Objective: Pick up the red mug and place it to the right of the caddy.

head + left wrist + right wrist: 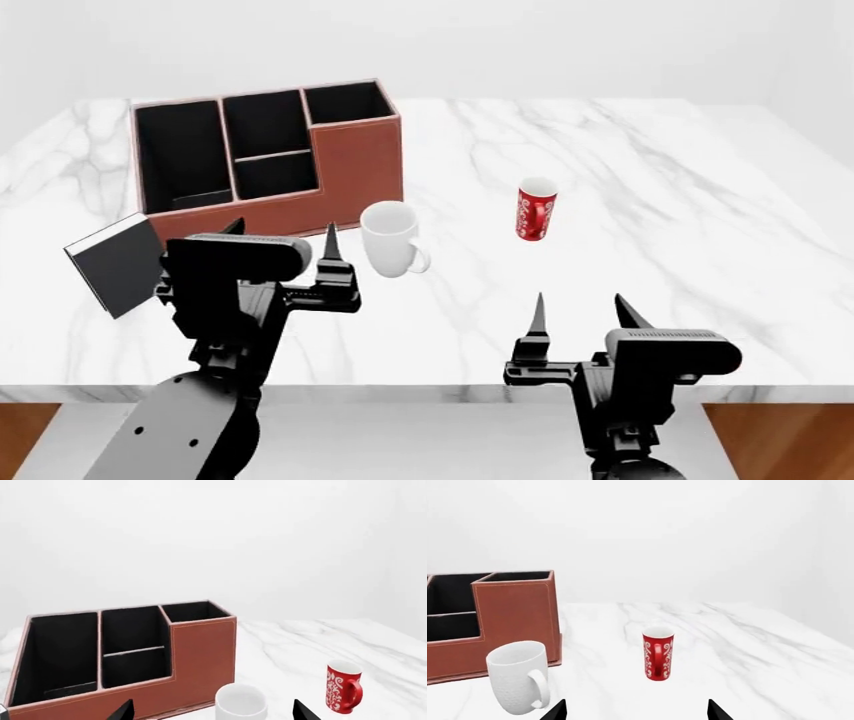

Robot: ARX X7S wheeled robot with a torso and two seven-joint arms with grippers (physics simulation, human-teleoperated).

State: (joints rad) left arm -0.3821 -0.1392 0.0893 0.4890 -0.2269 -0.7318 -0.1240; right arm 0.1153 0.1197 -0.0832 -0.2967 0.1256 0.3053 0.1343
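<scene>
The red mug [535, 209] with a white swirly pattern stands upright on the marble table, right of the caddy and well apart from it. It also shows in the right wrist view [658, 653] and the left wrist view [343, 687]. The caddy [267, 150], a reddish-brown box with black compartments, stands at the back left; it also shows in the left wrist view [120, 655] and the right wrist view [490, 625]. My right gripper [579, 312] is open and empty, in front of the red mug near the table's front edge. My left gripper [283, 237] is open and empty in front of the caddy.
A larger white mug [390, 238] stands just in front of the caddy's right corner, beside my left gripper. A small black book [118, 262] leans left of the left gripper. The marble table [694, 200] stretches bare to the right and back.
</scene>
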